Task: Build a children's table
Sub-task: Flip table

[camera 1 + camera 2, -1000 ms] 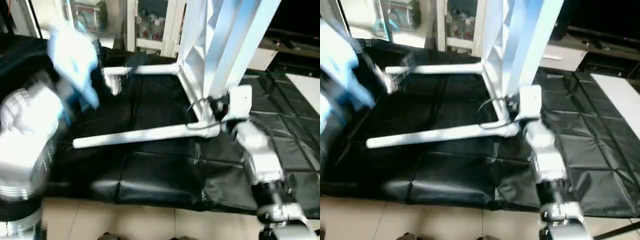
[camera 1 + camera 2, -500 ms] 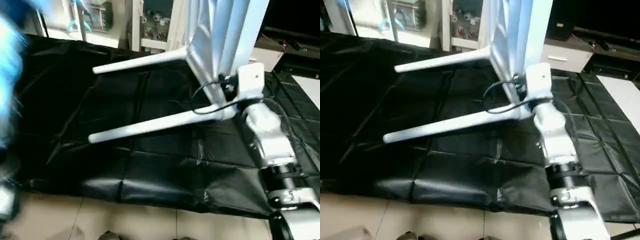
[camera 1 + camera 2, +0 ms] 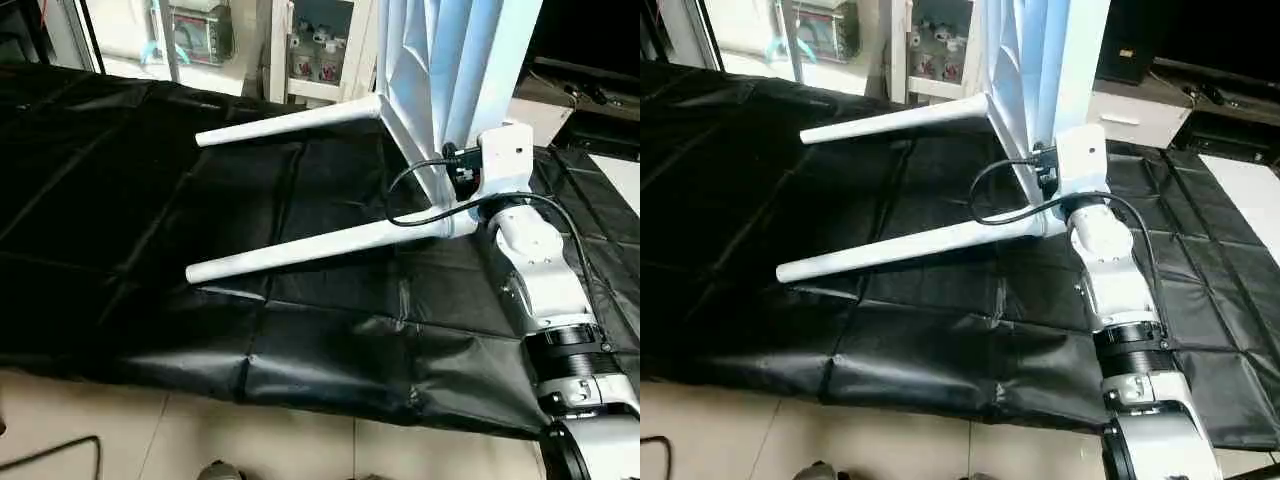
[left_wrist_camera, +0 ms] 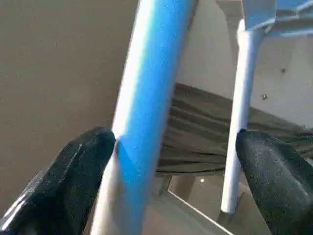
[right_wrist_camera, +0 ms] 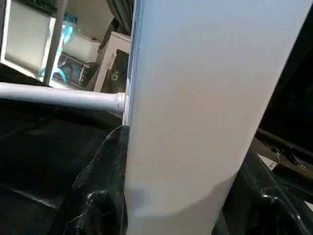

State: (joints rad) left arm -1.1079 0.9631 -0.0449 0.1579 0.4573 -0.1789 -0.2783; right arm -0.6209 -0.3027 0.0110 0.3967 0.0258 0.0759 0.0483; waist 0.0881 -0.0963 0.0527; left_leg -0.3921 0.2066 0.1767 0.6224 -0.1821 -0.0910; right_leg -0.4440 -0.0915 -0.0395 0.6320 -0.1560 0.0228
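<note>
The children's table stands on its edge on a black sheet. Its white top (image 3: 455, 70) rises upright at the back. Two white legs (image 3: 320, 243) (image 3: 290, 118) stick out of it to the left, just above the sheet. My right arm (image 3: 540, 280) reaches to the top's lower corner. In the right wrist view my right gripper (image 5: 186, 191) is shut on the top's white edge, one black finger (image 5: 105, 181) on each side. My left gripper (image 4: 171, 166) is open, and a leg (image 4: 146, 98) runs between its fingers (image 4: 73, 166) close to one of them. A further leg (image 4: 239, 122) stands beyond.
The black sheet (image 3: 130, 200) covers the work surface and ends at a tiled floor (image 3: 200, 430) in front. A thin cable (image 3: 50, 455) hangs in the air at the left. Shelves and cabinets (image 3: 310, 50) stand behind the table.
My left arm, blurred at the left earlier, has swung out of the head views. The camera has shifted. The right gripper's hold on the table top is unchanged.
</note>
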